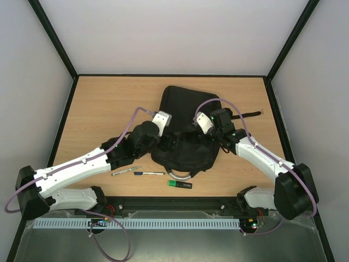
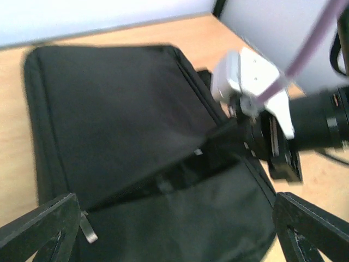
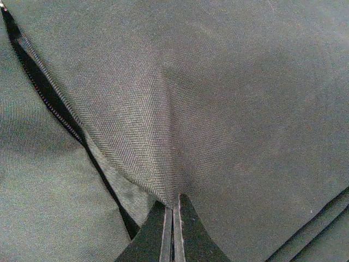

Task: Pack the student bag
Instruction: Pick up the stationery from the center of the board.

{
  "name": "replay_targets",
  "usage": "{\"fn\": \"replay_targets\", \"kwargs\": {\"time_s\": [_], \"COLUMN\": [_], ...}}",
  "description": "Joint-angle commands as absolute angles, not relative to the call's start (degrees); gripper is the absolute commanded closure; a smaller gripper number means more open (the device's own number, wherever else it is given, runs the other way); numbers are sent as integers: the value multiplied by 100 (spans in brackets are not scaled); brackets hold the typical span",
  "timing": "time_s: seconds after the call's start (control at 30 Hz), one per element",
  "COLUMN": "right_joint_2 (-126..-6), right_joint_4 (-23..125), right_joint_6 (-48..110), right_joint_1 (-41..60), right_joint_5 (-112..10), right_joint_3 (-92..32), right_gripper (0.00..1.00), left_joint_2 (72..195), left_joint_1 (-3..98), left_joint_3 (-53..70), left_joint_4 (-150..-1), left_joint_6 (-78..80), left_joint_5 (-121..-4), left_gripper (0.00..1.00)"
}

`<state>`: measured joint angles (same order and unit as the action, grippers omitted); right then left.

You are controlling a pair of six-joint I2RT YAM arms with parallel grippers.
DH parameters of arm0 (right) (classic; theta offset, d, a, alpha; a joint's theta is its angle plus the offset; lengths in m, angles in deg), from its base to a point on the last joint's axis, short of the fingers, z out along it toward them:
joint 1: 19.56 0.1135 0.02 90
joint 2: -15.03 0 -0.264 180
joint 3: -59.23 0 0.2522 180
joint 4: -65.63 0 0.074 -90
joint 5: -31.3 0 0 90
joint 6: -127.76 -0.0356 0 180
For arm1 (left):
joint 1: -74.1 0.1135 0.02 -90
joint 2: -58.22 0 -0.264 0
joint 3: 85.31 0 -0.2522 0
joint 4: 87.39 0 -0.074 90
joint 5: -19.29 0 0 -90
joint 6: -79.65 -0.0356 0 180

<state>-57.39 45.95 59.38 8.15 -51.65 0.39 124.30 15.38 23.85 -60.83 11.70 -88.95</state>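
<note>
My right claw point(image 3: 173, 210) pinches student bag point(image 1: 182, 109) fabric, propping its pocket open; left claw point(image 2: 174, 224) gapes wide, empty. Pens point(image 1: 136, 172), highlighter point(image 1: 180, 185) lie on worktop point(image 1: 98, 109) near-side of both claws (seemingly nothing packed yet).

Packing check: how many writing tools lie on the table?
3: silver pen, dark pen beside it, green highlighter, all near-side of the black fabric backpack; others may be hidden.
</note>
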Motion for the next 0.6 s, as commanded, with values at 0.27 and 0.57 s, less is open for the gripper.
{"fn": "replay_targets", "kwargs": {"time_s": [0.27, 0.57], "right_joint_2": [-6096, -6528], "right_joint_4": [4596, 4513], "right_joint_6": [5998, 6043], "right_joint_1": [813, 815], "right_joint_5": [-4834, -4830], "right_joint_3": [126, 22], "right_gripper": [99, 99], "left_joint_2": [12780, 13350], "left_joint_1": [1547, 668], "left_joint_3": [2616, 2478], "left_joint_4": [-5138, -4187], "left_joint_6": [-330, -1300], "left_joint_5": [-6512, -6874], "left_gripper": [29, 34]}}
